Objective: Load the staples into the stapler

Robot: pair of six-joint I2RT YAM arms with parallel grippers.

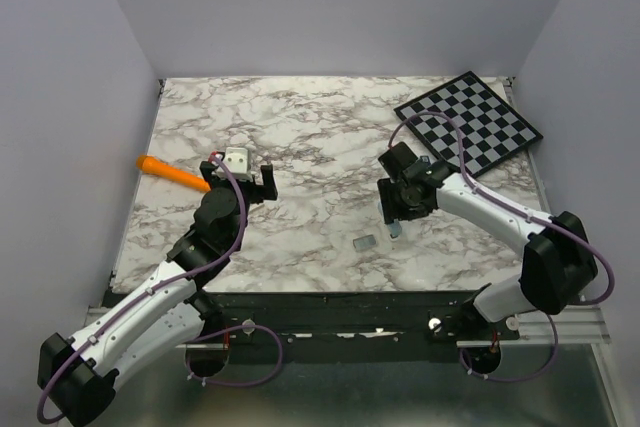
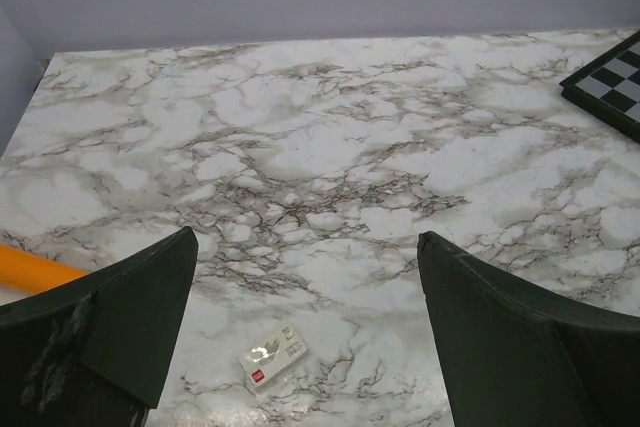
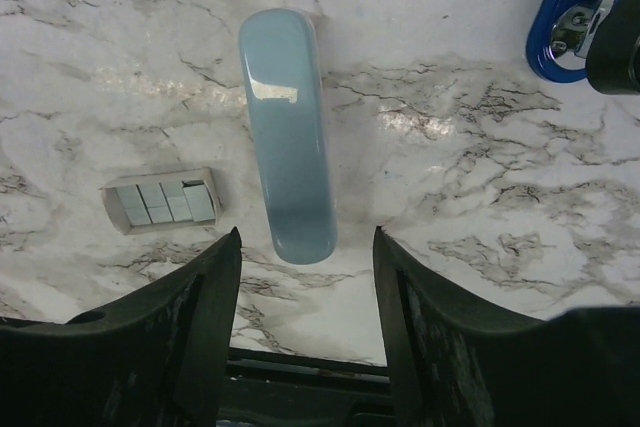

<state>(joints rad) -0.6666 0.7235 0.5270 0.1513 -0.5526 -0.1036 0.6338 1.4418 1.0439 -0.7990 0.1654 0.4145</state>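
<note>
The stapler lies closed under my right gripper. Its light blue top (image 3: pixel 285 137) faces up, and part of a separate dark blue object (image 3: pixel 565 17) shows at the upper right. In the top view only a light blue tip (image 1: pixel 395 230) shows below my right gripper (image 1: pixel 397 209). The staples (image 3: pixel 165 202) are several greyish blocks in a small open tray left of the top, also seen in the top view (image 1: pixel 364 243). My right gripper (image 3: pixel 306 234) is open and empty just above the near end of the top. My left gripper (image 2: pixel 307 237) is open and empty, far to the left (image 1: pixel 240 172).
A small white box with a red label (image 2: pixel 273 357) lies between the left fingers (image 1: pixel 237 159). An orange pen-like stick (image 1: pixel 172 172) lies at the left. A checkered board (image 1: pixel 468 122) sits at the back right. Walls close three sides of the table (image 1: pixel 300 117).
</note>
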